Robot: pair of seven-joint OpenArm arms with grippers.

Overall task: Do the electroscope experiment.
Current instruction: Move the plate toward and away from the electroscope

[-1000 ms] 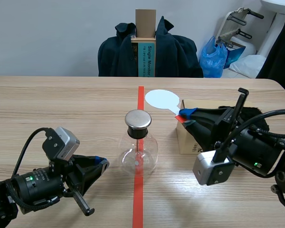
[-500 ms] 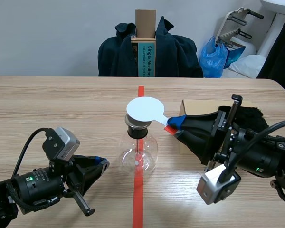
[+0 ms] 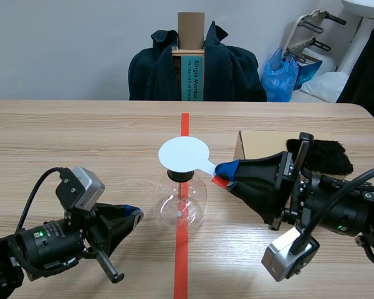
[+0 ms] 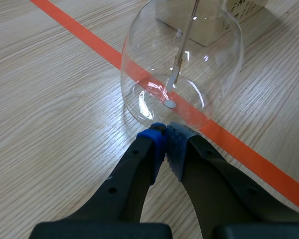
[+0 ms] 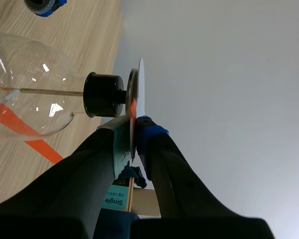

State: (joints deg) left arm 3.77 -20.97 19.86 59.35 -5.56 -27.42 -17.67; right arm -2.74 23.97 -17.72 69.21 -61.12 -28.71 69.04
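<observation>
Lying level over electroscope, paddle, handle toward right end effector

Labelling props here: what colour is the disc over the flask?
White disc, red at the handle in the right gripper; clearest in the scene view.

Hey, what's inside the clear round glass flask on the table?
A thin metal rod hangs from the black stopper into the glass flask. From the scene view, the white round paddle hides its cap.
</observation>
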